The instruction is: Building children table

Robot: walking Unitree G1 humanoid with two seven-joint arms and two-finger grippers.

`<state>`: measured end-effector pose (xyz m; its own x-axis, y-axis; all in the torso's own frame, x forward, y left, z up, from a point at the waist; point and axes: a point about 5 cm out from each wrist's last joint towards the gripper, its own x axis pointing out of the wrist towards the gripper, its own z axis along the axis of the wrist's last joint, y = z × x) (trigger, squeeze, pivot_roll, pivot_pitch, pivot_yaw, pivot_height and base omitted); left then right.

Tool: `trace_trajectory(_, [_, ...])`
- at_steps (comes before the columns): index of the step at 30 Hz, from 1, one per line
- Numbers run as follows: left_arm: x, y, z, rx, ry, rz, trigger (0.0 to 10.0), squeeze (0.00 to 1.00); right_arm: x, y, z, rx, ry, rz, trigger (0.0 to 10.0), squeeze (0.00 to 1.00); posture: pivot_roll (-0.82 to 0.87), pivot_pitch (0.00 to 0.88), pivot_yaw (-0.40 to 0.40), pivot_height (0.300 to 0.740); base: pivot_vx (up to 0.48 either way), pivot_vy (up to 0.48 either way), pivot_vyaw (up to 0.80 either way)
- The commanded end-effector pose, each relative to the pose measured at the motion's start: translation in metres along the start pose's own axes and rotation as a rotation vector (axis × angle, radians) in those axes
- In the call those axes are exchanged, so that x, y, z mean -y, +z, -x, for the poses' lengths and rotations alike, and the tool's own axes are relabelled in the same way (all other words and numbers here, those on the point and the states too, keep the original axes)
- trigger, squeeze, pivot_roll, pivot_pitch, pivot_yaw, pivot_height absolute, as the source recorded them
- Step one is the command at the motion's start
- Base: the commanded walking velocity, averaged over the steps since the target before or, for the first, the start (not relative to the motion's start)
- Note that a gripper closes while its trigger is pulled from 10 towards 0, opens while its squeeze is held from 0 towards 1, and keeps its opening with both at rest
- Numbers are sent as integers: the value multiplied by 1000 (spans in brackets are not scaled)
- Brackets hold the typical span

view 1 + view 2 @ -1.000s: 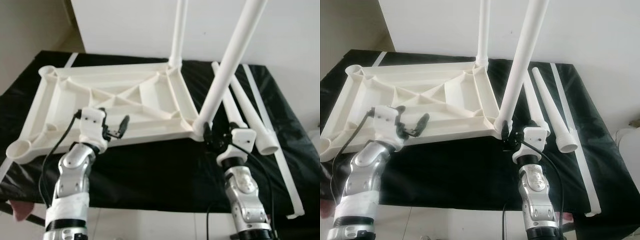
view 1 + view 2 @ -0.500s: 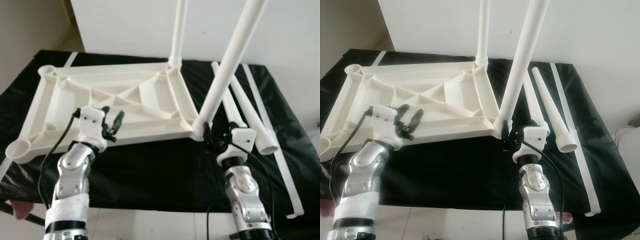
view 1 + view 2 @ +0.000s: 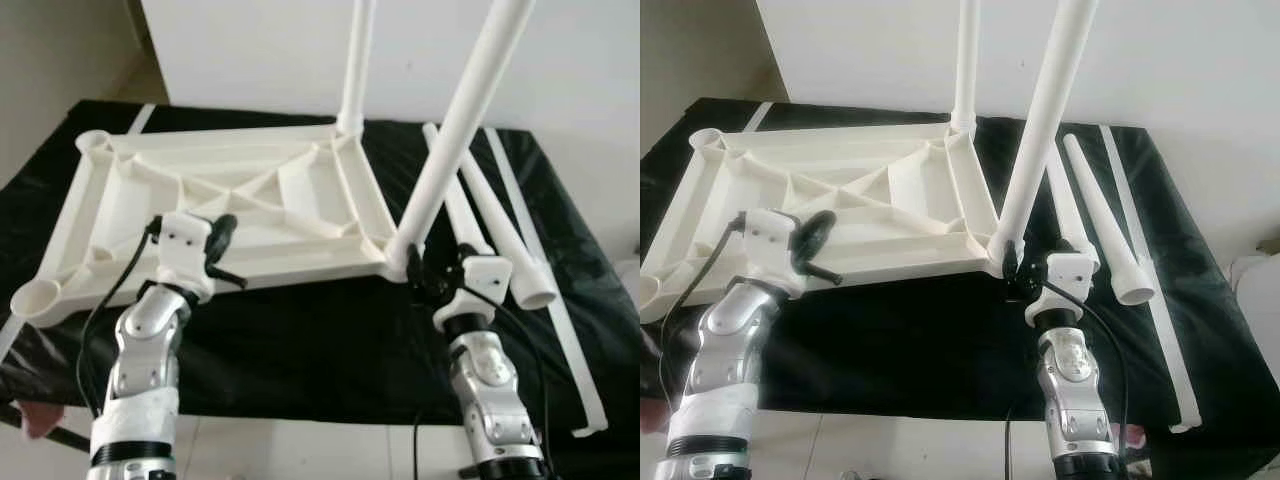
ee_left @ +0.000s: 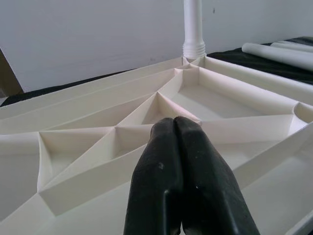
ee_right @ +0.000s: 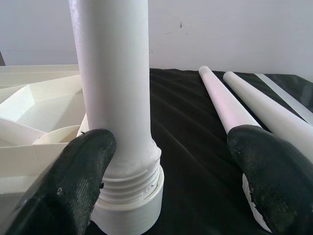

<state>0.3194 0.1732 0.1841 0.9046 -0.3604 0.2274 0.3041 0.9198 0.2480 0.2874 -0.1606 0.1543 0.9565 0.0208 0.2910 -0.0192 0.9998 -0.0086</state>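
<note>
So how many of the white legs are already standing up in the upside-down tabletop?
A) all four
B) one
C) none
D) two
D: two legs stand upright in corner sockets of the tabletop, the far leg and the near leg by the right hand, while two loose legs lie on the black cloth.

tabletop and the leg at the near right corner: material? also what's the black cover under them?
Tabletop: likely moulded plastic, matte off-white, ribbed underside. Leg: same-looking plastic, smooth, threaded base. Black cover: probably thin plastic sheeting or fabric; slightly shiny and wrinkled.
</note>
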Motion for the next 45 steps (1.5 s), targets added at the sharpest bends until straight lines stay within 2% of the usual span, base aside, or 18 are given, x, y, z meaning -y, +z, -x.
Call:
trace_trajectory(1, [-7,-3,3,-17,166,-11,10000,0,0,3,-1,4,3,-7,10000,0,-49,140,-17,740,0,0,0])
trace_trajectory(2, [-7,-3,3,-17,166,-11,10000,0,0,3,-1,4,3,-7,10000,0,-49,140,-17,740,0,0,0])
trace_trajectory(3, [-7,-4,3,-16,167,-7,10000,153,0,3,-1,4,3,-8,10000,0,-48,140,-18,740,0,0,0])
trace_trajectory(4, [-8,-4,3,-13,166,10,10000,1000,0,3,-1,5,4,-8,10000,0,-48,140,-18,740,0,0,0])
trace_trajectory(32, [-4,-5,3,-20,145,-6,10000,1000,-2,2,-1,9,29,-3,10000,0,-43,116,-22,740,0,0,0])
trace_trajectory(33, [-3,-6,3,-27,135,-14,10000,239,-2,2,-2,8,32,-3,10000,0,-44,118,-21,740,0,0,0])
trace_trajectory(34, [-1,-7,3,-32,131,-16,10000,0,-3,2,-2,8,34,-2,10000,0,-44,118,-20,740,0,0,0])
trace_trajectory(45, [9,-12,6,-53,109,-9,10000,0,-2,-1,3,-9,46,-11,10000,0,-49,127,-17,740,0,0,0])
